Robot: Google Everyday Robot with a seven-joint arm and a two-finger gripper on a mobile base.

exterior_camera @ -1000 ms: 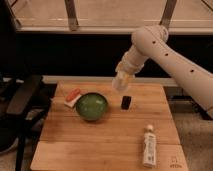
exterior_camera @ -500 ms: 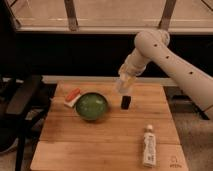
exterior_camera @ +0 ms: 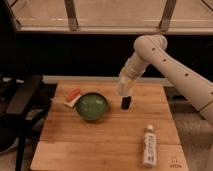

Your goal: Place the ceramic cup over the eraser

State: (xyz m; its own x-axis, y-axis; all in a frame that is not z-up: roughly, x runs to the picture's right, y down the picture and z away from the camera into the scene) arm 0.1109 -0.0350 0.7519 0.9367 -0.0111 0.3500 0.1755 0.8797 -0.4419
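Observation:
The white ceramic cup (exterior_camera: 125,86) is held at the end of my white arm, mouth down, just above the eraser. The eraser (exterior_camera: 126,103), a small black block, stands on the wooden table (exterior_camera: 100,135) right of the green bowl. My gripper (exterior_camera: 127,80) is over the eraser and shut on the cup; the cup's lower rim is close to the eraser's top, slightly to its left.
A green bowl (exterior_camera: 91,106) sits left of the eraser. An orange-and-white flat block (exterior_camera: 73,96) lies at the bowl's far left. A long white labelled tube (exterior_camera: 149,145) lies near the front right corner. A dark chair (exterior_camera: 20,107) stands left of the table.
The arm has lowered the cup and shifted it slightly, bringing it closer to the top of the eraser.

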